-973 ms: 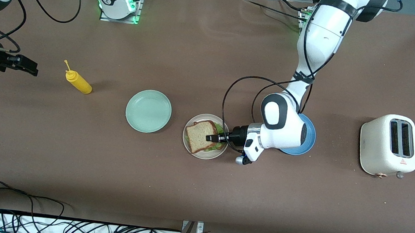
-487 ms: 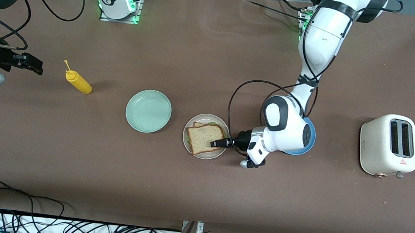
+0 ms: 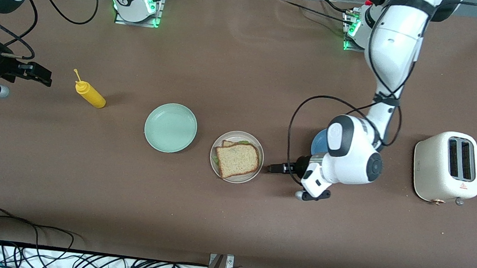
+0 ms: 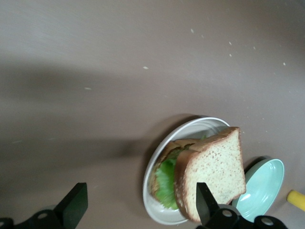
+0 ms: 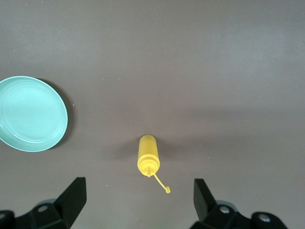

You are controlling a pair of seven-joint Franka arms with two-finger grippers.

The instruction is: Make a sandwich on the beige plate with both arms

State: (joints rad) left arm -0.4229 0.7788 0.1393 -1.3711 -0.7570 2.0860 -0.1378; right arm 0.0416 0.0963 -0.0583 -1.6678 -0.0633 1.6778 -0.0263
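Mint-green plate (image 3: 171, 127) beside sandwich (image 3: 237, 160) — untouched

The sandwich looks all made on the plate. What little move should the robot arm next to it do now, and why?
Probably pull the left gripper a bit farther from the beige plate. Its fingers are open and empty, and the sandwich sits complete on the plate. The right gripper waits open near the mustard bottle.
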